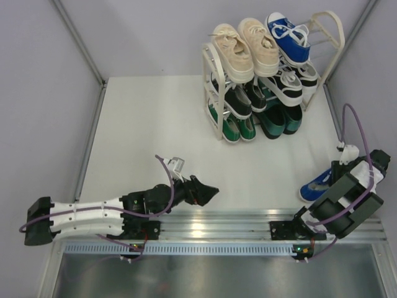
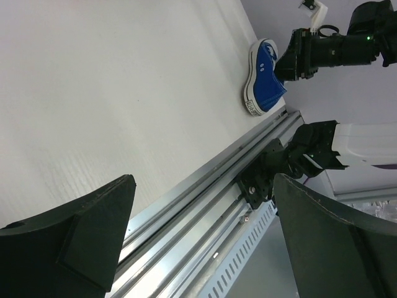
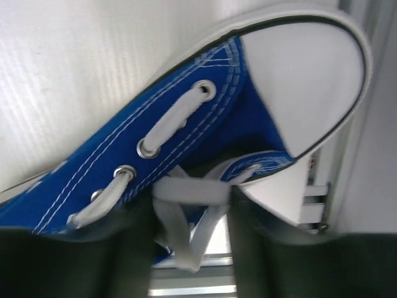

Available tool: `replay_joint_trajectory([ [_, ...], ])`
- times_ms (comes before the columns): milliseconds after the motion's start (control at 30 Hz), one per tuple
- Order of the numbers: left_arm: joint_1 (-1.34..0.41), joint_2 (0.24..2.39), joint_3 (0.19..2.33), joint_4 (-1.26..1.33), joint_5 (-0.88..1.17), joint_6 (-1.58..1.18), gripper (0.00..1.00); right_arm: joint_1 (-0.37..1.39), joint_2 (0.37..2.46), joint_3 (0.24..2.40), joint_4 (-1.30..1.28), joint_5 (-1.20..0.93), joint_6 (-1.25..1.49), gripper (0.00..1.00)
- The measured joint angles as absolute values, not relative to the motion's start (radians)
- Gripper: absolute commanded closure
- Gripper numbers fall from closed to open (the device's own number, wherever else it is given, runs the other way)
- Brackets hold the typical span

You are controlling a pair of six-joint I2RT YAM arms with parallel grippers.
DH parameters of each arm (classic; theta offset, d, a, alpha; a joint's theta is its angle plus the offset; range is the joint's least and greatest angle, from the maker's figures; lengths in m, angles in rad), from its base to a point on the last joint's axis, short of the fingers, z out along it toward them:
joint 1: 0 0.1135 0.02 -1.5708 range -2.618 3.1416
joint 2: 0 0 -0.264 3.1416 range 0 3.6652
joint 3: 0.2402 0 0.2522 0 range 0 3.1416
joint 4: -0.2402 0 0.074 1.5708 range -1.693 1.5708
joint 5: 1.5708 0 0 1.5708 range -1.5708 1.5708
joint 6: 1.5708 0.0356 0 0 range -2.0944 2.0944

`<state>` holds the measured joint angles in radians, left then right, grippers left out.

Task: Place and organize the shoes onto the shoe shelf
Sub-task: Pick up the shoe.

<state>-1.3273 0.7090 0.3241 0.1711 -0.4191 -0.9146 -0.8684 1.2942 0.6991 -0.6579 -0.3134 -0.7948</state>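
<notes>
One blue white-laced sneaker (image 1: 315, 185) lies on the table at the right, near the front rail. My right gripper (image 3: 189, 230) is down on it. Its dark fingers (image 3: 124, 248) press the blue sneaker (image 3: 186, 143) from both sides of the laced throat, with the white laces (image 3: 180, 192) bunched between them. My left gripper (image 1: 211, 192) hovers open and holds nothing, well above the table, just behind the front rail at centre; its view takes in the blue sneaker (image 2: 265, 77) far off. The shoe shelf (image 1: 214, 93) stands at the back right, with cream sneakers (image 1: 245, 42) and the other blue sneaker (image 1: 288, 37) on top.
Lower tiers hold black-and-white striped sneakers (image 1: 285, 84), black sneakers (image 1: 236, 99), green canvas sneakers (image 1: 236, 127) and dark green loafers (image 1: 279, 118). An aluminium rail (image 1: 236, 223) runs along the table's near edge. Grey walls enclose the table on the left, back and right.
</notes>
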Motion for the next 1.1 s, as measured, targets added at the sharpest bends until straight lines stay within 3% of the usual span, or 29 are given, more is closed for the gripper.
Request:
replay_joint_trajectory([
  [167,-1.327,0.771,0.324,0.240,-0.388,-0.912,0.02,-0.873,1.272,0.679,-0.602,-0.282,-0.830,1.00],
  [533,-1.327,0.868,0.323,0.405,-0.352,-0.853,0.02,-0.825,1.046,0.671,-0.900,-0.599,-1.086,1.00],
  [833,-1.323,1.137,0.401,0.557,-0.319,-0.780,0.02,-0.529,0.880,0.784,-1.218,-0.930,-1.371,1.00],
  [1100,-1.301,1.313,0.509,0.763,-0.306,-0.744,0.02,-0.250,0.862,0.858,-1.232,-1.064,-1.306,1.00],
])
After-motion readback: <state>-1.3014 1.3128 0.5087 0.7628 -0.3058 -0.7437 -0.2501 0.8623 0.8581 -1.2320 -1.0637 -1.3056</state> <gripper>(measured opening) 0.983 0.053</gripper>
